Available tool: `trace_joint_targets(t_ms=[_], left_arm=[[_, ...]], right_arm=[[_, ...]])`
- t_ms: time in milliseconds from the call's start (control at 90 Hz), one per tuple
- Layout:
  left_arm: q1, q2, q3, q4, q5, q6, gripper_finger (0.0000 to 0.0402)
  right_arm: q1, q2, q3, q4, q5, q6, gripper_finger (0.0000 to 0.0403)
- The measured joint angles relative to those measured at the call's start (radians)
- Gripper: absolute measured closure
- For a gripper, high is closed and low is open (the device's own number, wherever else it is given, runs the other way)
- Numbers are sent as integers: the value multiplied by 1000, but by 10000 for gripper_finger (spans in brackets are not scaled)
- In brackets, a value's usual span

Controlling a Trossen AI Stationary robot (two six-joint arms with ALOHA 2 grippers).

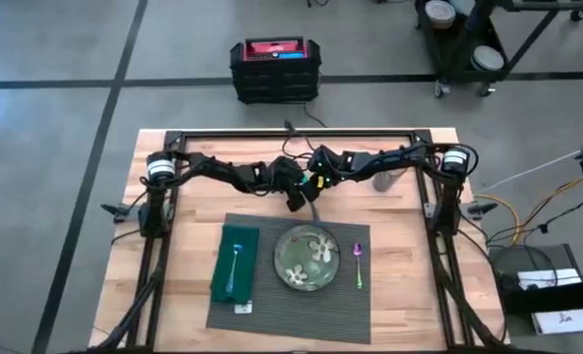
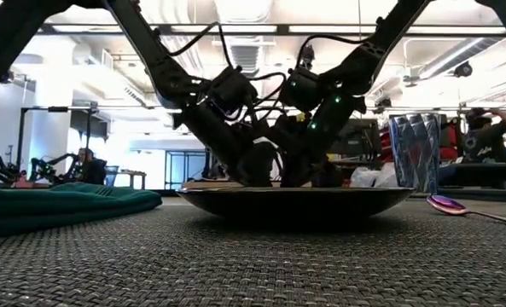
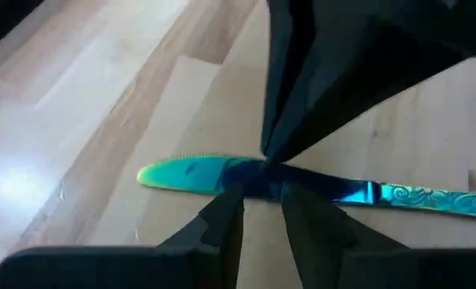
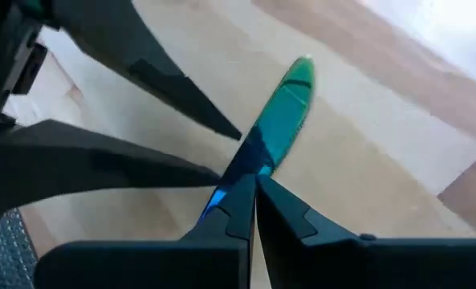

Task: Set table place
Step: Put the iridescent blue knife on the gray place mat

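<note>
Right end effector [image 4: 252, 189] first: pinches tight on the iridescent teal knife [image 3: 189, 172], around the middle of the blade. Left end effector [image 3: 262, 210] right opposite, nose to nose with it, fingers spread, both tips at the same long edge of the same knife without closing on it. Cannot tell whether the knife rests on the wood or hangs just clear of it.

Over to the high view: meets up at 12 o'clock from the plate [image 1: 308, 261], over bare counter [image 1: 188, 167] just beyond the far edge of the placemat [image 1: 271, 310]. Dark ribbed placemat lying flat on the near middle of the counter, plate at its centre. At 9 o'clock from the plate, a folded green napkin [image 1: 222, 270] with a teal fork [image 1: 235, 258] on top. At 3 o'clock, a purple spoon [image 1: 358, 264] on the mat, close beside the plate but apart. At 1 o'clock, off the mat, a clear faceted glass [image 2: 415, 153] standing upright on the wood.
</note>
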Motion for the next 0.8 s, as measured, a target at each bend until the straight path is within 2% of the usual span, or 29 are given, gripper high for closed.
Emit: trace_joint_targets(t_ms=[167,467,578,800], left_arm=[[14,35,1,45,32,18,326],[12,39,1,48,10,55,326],[12,34,1,47,21,42,326],[11,19,29,54,37,34,326]], right_arm=[[-3,2,-1,-5,1,0,403],[-9,2,-1,-13,37,14,398],[-13,2,-1,-36,38,21,373],[-16,2,-1,-63,16,13,296]])
